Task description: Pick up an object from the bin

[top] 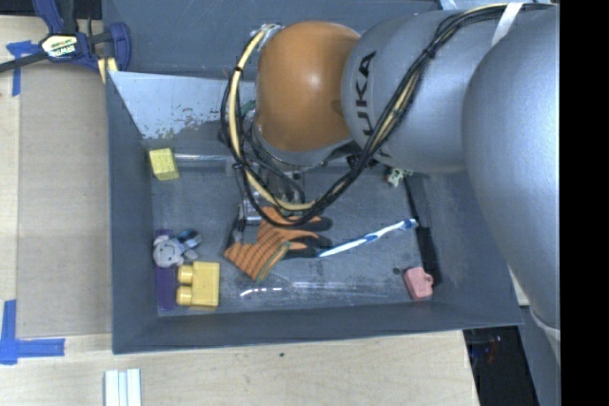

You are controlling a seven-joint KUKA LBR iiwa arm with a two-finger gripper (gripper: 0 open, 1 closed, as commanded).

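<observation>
My gripper (250, 222) hangs below the orange wrist cover, low over the middle of the bin floor. Directly beneath and in front of it lies an orange object with dark stripes (257, 253), joined to a dark part (306, 246) on its right. The gripper's lower end is close to or touching the top of this orange object. A blue and white toothbrush (367, 241) lies just right of it, pointing up to the right.
A yellow block (164, 164) and a clear tube (204, 162) lie at the back left. A yellow brick (198, 284) and a small grey and blue toy (174, 248) lie front left. A pink piece (418, 281) and a black stick (420, 231) lie at the right.
</observation>
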